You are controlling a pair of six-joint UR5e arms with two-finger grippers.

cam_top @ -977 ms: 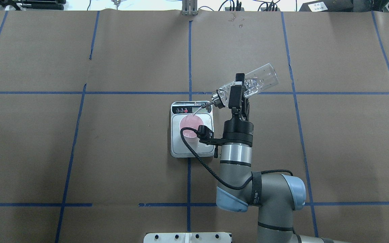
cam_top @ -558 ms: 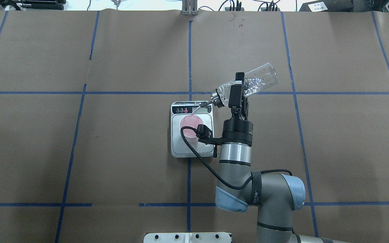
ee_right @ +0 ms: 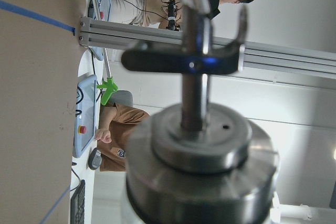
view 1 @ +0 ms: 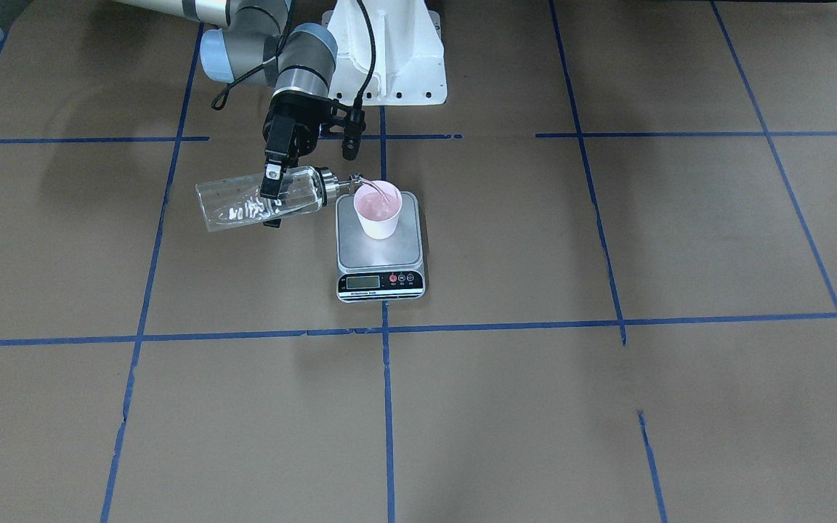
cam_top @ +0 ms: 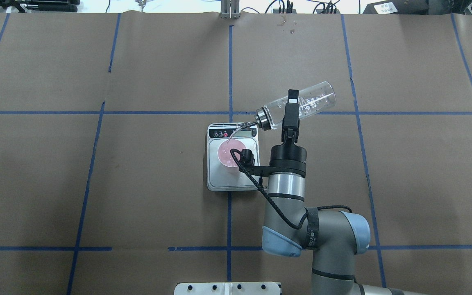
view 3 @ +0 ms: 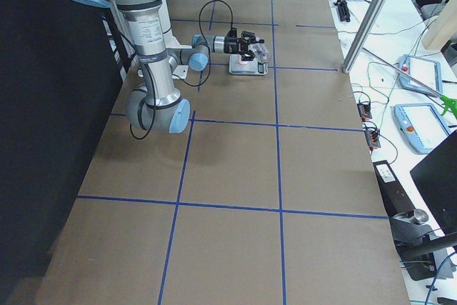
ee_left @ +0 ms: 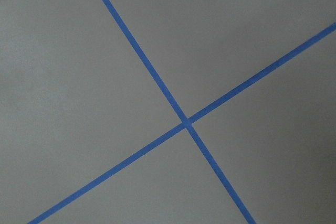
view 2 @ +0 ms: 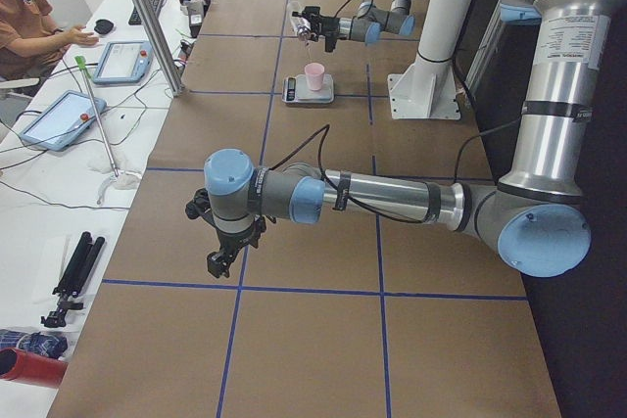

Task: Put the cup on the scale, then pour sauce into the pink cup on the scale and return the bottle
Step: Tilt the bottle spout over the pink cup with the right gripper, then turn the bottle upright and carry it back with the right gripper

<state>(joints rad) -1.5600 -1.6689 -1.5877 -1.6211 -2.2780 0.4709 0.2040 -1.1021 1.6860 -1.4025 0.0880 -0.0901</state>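
Mid-pour at the scale: my right jaws are clamped across the bottle [cam_top: 316,98] near its neck. They hold it tipped with the spout [cam_top: 247,125] low and just beside the rim of the cup [cam_top: 224,152], which stands on the scale [cam_top: 228,180] near the middle of the table [cam_top: 158,184]. A thin thread of sauce [cam_top: 233,136] arcs from the spout into the cup. Doing this well, I judge, means a steady tilt with the spout tip kept off the rim, since a nudge could shift the light cup or upset the reading. Little sauce seems left along the bottle's lower side, so a weakening stream may fall short onto the steel. I should bring the tip nearer the cup's centre before tilting further, then roll back cleanly to cut the drip. My left jaws [view 2: 220,261] hang over bare table well apart from the scale, and they are wide open
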